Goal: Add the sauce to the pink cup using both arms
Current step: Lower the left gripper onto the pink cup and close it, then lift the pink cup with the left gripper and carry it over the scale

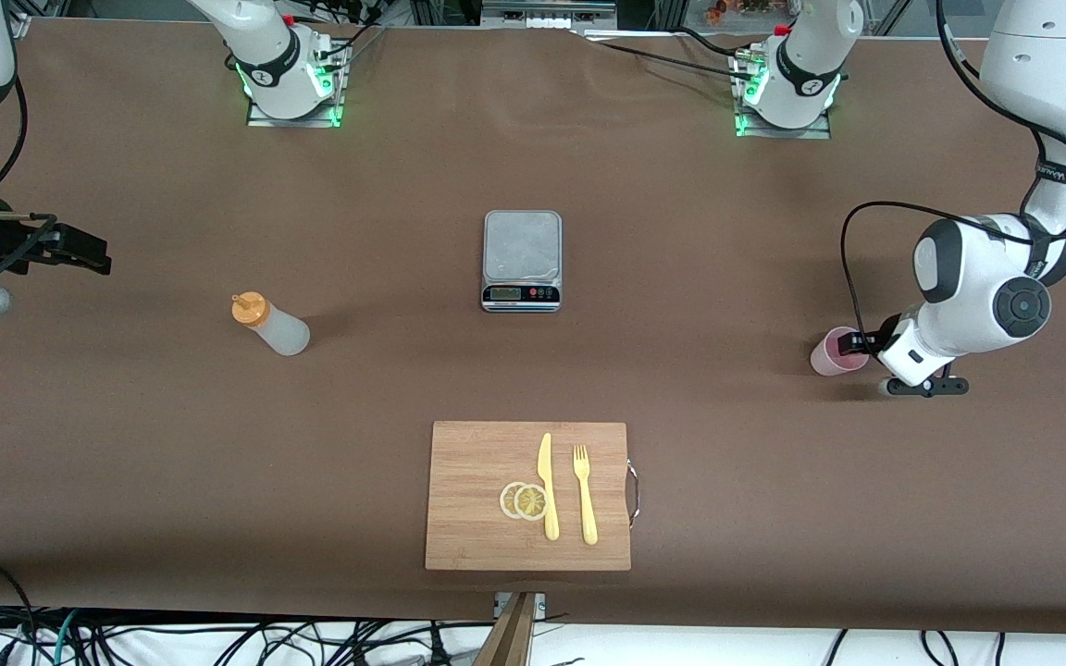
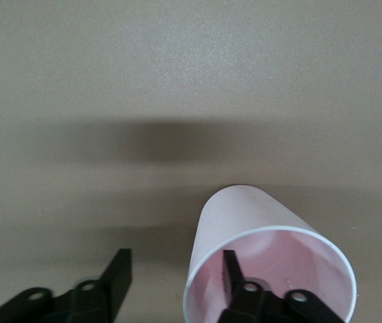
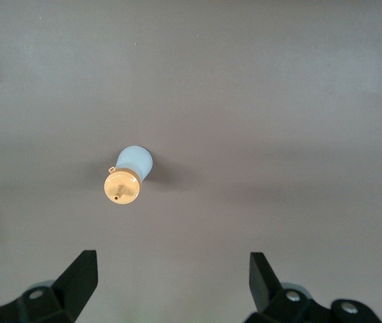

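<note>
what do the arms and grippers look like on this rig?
Both arms are glossy white shells with black joint bands and black cables looped alongside; their bases glow green. The left gripper and right gripper are black, with flat, angular fingers fixed by round fasteners.

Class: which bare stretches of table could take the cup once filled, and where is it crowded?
Bare table lies between the sauce bottle and the scale, and between the scale and pink cup. The cutting board is crowded with knife, fork and lemon slices.

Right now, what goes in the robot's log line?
left pincer: open, one finger inside pale pink plastic cup | right pincer: open above whitish orange-capped squeeze bottle | sauce not added
</note>
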Controlling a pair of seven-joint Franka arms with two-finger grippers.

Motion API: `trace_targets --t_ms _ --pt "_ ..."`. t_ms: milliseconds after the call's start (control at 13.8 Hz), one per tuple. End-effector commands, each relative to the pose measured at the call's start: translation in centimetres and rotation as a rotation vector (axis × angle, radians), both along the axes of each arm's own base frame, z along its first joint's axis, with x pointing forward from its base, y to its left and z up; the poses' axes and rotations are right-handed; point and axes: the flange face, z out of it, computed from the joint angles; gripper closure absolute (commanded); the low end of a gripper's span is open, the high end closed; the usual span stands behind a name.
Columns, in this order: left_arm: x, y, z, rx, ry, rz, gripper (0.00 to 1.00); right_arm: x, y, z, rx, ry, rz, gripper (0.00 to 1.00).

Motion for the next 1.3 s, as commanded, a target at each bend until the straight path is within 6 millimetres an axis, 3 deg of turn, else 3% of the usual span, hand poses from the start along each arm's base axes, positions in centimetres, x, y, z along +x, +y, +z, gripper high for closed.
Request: trace_targets --t_ms 0,507,725,870,1015,1232 --pt "0.1 0.1 0.6 -0.001 -0.013 -0.036 1.00 -0.1 -0.1 0.2 0.015 -0.007 0.006 0.00" --pt "0.7 -2.1 3.6 -0.001 -0.045 -0.067 1.00 -0.1 -0.1 0.1 0.015 -0.005 0.006 0.00" --pt "0.7 -8.0 8.2 -0.028 -0.049 -0.161 1.00 -0.1 -0.3 0.1 0.015 -0.005 0.003 0.00" --pt "0.0 -14.8 11.7 -0.038 -0.084 -0.228 1.00 -0.1 -0.3 0.1 0.015 -0.005 0.003 0.00" --pt "-1.2 -20.4 13.0 -0.033 -0.099 -0.211 1.00 -0.1 -0.3 0.1 0.015 -0.005 0.003 0.00" --pt "-4.2 -29.3 13.5 -0.045 -0.088 -0.113 1.00 -0.1 -0.2 0.1 0.015 -0.005 0.004 0.00"
